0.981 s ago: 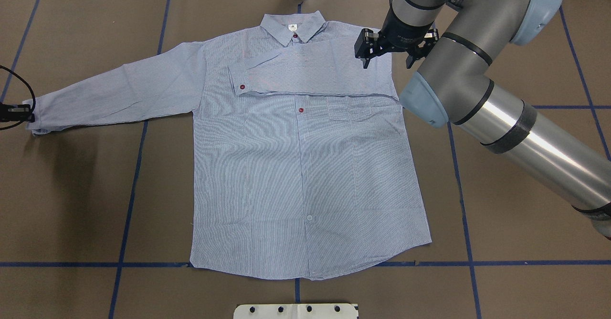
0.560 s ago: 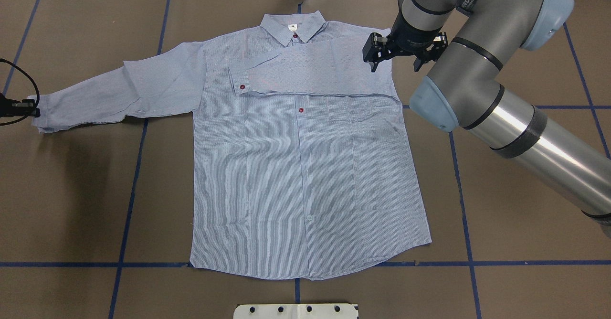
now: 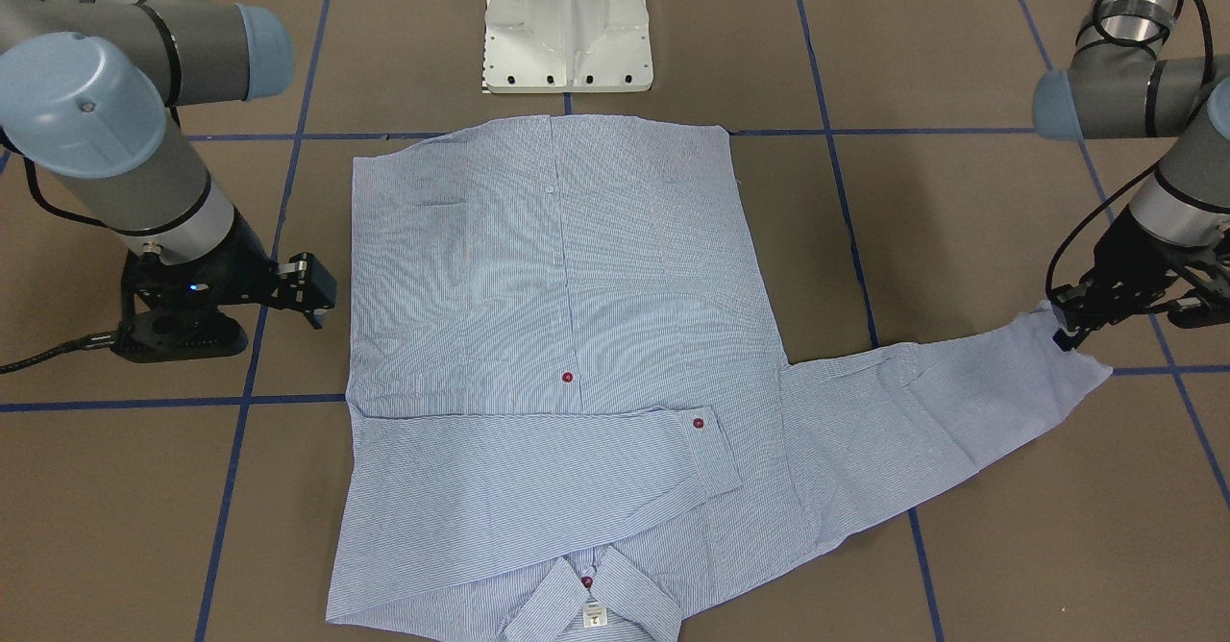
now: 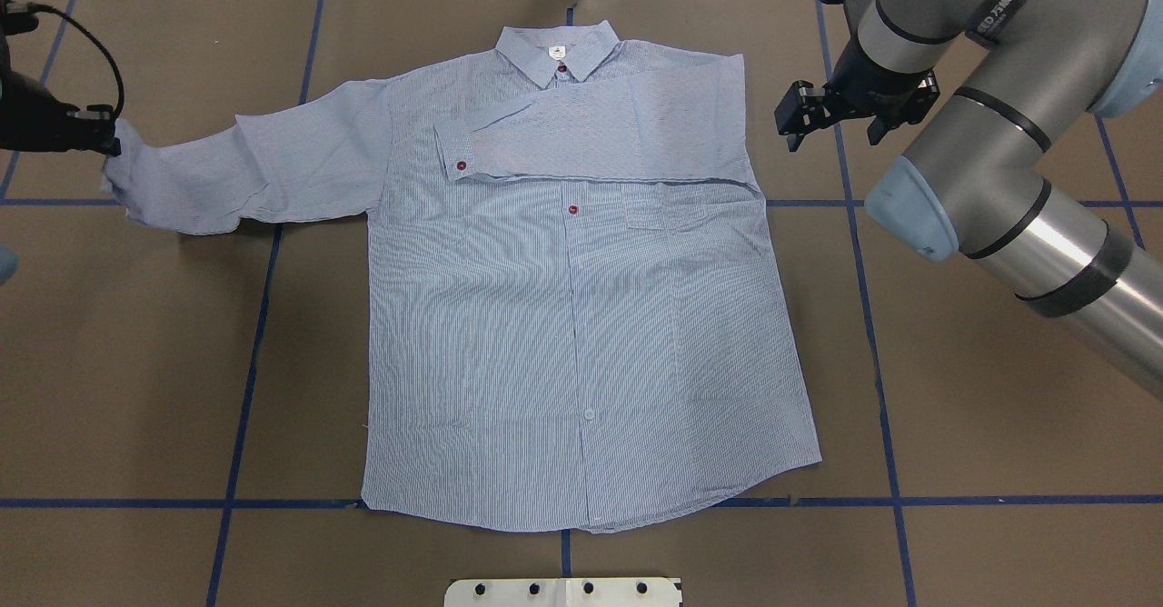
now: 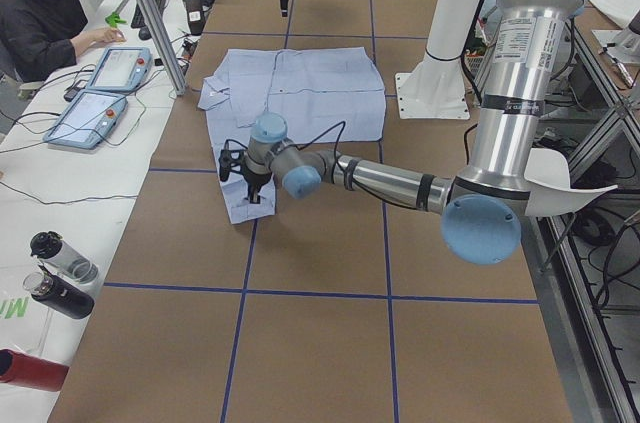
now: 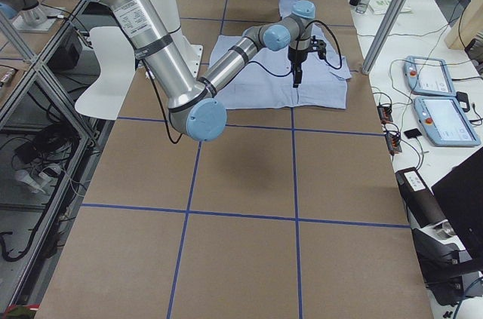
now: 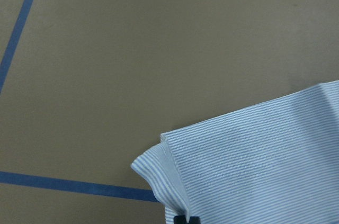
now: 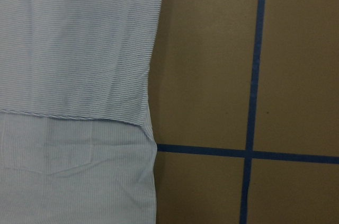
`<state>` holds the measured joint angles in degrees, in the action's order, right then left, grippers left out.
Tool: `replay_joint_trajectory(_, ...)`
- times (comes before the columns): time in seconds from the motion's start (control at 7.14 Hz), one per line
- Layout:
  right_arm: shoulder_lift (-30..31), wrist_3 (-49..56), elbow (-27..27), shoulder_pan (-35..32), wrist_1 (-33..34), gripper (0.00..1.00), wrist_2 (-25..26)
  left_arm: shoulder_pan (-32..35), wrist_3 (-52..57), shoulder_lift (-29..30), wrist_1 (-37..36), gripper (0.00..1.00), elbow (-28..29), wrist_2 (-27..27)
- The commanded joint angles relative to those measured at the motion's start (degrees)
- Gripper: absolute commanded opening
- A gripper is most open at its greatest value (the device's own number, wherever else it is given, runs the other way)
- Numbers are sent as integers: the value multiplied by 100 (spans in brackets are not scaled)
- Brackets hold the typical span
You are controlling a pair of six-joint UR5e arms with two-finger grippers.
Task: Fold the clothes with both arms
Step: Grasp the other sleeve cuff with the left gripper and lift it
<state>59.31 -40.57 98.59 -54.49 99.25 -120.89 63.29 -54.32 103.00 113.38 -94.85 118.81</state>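
One sleeve folded; second gripped.
Light blue striped button-up shirt (image 4: 581,316) lies flat, frame centre. Silver left arm (image 3: 1177,185) jaws clamped on outstretched cuff, upper left; silver right arm (image 4: 990,134) jaws apart. Body folds remain.

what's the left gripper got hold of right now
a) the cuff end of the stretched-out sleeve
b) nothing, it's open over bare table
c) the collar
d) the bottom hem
a: the left gripper is pinched shut on the cuff end of the outstretched sleeve, well away from the collar and the bottom hem, which no gripper touches.
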Motion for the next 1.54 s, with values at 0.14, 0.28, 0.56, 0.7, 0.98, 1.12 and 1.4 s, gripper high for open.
replay_joint_trajectory(0.14,599,926,125,-272,-37,100,-13,-36,-769,1587,-1870,0,-402,481)
replay_joint_trajectory(0.28,678,945,125,-264,-54,100,4,-53,-1269,2000,-1854,0,-333,790)
replay_joint_trajectory(0.56,696,1024,134,-438,-55,100,-109,-578,-2061,2747,-1785,0,96,855)
replay_joint_trajectory(0.7,705,1259,134,-762,-54,100,-597,-763,-2352,3204,-1610,0,490,846)
replay_joint_trajectory(0.98,941,1700,125,-1029,-54,100,-795,-940,-2950,3681,-952,0,950,872)
replay_joint_trajectory(1.12,951,1710,125,-1020,-54,100,-787,-958,-3127,3735,-784,0,986,959)
replay_joint_trajectory(1.4,1004,1710,116,-1020,-54,100,-752,-985,-3496,3945,-685,0,986,1004)
